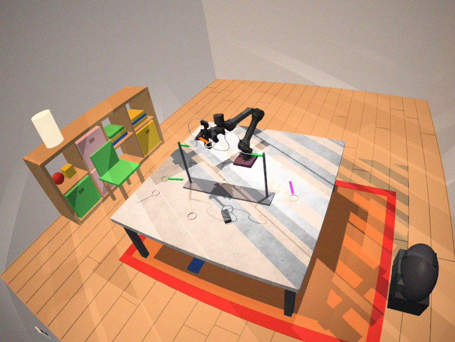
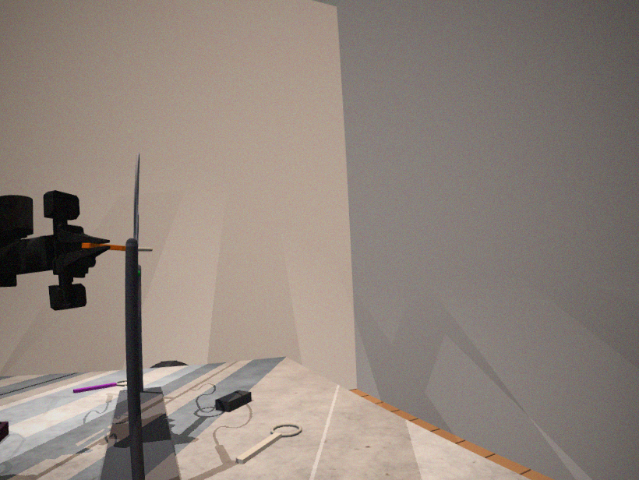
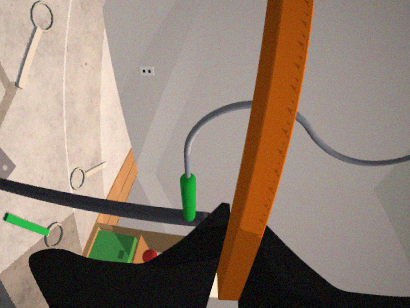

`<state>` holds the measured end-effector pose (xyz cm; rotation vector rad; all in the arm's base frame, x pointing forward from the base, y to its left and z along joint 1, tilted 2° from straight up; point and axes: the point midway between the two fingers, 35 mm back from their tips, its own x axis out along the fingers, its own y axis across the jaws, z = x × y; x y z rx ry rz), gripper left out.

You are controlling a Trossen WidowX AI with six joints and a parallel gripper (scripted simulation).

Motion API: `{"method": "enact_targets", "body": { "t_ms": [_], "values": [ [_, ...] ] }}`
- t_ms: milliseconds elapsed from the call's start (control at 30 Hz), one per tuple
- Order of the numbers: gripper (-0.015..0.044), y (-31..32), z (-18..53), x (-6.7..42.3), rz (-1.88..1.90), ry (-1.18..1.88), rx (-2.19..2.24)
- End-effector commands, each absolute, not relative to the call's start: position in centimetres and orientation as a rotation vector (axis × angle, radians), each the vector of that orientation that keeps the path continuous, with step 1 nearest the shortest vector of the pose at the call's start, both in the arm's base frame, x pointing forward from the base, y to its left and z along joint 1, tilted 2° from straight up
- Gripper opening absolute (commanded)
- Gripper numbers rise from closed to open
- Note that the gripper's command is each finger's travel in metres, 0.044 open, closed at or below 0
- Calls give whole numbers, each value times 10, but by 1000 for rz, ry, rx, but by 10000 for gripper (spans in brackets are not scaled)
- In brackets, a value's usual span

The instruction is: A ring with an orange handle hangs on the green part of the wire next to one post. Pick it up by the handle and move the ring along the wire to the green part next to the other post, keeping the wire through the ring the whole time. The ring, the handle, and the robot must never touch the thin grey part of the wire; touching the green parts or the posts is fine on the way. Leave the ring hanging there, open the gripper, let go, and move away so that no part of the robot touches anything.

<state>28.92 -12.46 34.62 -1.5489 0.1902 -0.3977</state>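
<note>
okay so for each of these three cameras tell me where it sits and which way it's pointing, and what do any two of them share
Top: high in a room corner, looking down at the table; the whole arm shows.
Exterior: low at the table's end, looking along the wire past a post; only the gripper shows, at left.
Wrist: on the gripper, looking past the black jaws along the orange handle to a green wire end.
Shared: all three show the gripper shut on the orange handle.
</note>
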Motion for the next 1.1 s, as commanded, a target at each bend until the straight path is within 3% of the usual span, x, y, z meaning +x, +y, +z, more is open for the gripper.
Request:
{"method": "enact_targets", "body": {
  "t_ms": [0, 1067],
  "values": [
    [-150, -123, 333, 287, -379, 211, -1451],
    [-150, -63, 231, 281, -158, 391, -688]
  ]
}}
